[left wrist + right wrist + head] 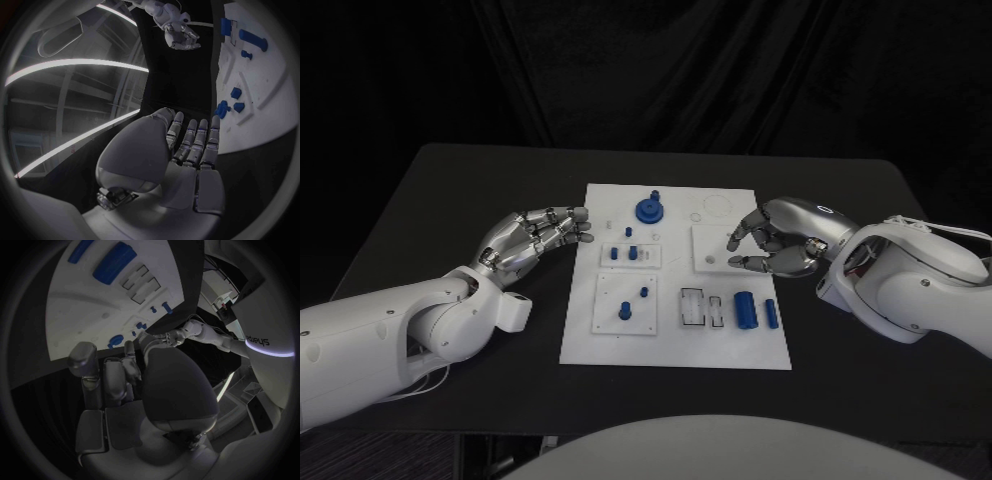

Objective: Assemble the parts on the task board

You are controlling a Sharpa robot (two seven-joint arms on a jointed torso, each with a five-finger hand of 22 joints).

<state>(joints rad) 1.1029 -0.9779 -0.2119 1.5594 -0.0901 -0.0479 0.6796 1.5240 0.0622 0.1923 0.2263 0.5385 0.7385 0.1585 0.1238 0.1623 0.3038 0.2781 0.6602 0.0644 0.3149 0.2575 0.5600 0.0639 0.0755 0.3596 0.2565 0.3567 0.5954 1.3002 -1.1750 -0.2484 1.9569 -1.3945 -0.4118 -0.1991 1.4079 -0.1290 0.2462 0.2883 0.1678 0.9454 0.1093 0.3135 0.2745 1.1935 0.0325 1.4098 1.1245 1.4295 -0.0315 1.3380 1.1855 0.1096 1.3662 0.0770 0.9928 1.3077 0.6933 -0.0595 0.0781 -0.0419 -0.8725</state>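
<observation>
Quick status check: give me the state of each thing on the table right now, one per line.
Task board: flat on the table, not held.
Round blue knob: standing at the board's far end.
Two blue cylinders: lying side by side near the board's right edge.
Left robot hand: at the board's left edge, fingers mostly extended, holding nothing.
Right robot hand: over the board's right side, fingers curled, nothing visibly held.

The task board [678,340] looks like matt white plastic, smooth, with shallow moulded recesses. The parts [747,311] are blue plastic with a slight sheen. Both hands, left [531,240] and right [785,240], show polished silvery metal (glossy highlights). The table [459,190] is matt black; a dark cloth curtain [661,70] hangs behind.
</observation>
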